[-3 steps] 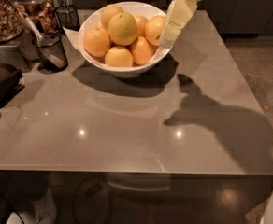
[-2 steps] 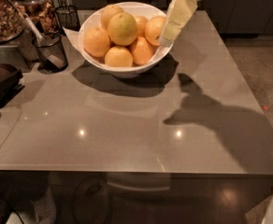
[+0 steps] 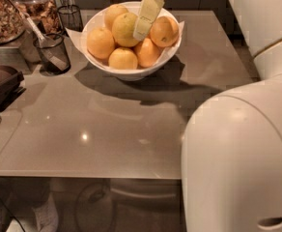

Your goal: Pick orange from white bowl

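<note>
The orange (image 3: 124,28) sits high in the heap in the white bowl (image 3: 131,72), the biggest and palest fruit there, its skin dull with a greenish cast. It probably has a fair weight for its size, firm under the rind yet liable to bruise if squeezed hard. The dull skin should give the pads more purchase than a waxed fruit would, but any round body rolls out of a pinch set off its middle. The best hold looks to be across its widest girth, coming down from above, where its crown stands free of its neighbours.

The gripper (image 3: 142,32) hangs over the bowl with its tip just beside the orange, on the side away from the black mesh cups (image 3: 51,52); whether it touches the rind is unclear. The jaws are wide apart.

Smaller, deeper-orange fruits (image 3: 147,52) crowd under and beyond the tip, one (image 3: 163,30) on its far side from the orange and others (image 3: 100,41) below the orange. They could shift or roll once it is lifted. A paper liner (image 3: 74,34) pokes out at the rim. The bowl stands on a grey counter (image 3: 107,129), well away from the robot's white body (image 3: 242,153).
</note>
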`<action>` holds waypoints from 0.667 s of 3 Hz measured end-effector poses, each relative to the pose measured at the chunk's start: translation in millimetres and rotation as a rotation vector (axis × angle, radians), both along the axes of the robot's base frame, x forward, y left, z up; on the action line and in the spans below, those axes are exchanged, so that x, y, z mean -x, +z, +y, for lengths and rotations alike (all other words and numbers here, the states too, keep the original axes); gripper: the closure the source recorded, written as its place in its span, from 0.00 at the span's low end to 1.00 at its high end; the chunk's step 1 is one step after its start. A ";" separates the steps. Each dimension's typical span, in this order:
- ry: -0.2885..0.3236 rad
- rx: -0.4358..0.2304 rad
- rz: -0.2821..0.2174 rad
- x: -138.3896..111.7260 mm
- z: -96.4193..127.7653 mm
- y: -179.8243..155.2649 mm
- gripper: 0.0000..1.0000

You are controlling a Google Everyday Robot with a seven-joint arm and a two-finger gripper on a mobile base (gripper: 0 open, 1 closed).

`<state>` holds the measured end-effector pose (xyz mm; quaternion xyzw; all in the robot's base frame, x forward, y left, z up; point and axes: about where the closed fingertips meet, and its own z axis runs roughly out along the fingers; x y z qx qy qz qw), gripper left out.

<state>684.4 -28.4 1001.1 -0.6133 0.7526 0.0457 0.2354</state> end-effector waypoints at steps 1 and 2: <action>-0.003 -0.016 -0.020 -6.0 4.2 1.7 0.00; 0.019 -0.055 -0.032 -14.3 18.5 1.8 0.00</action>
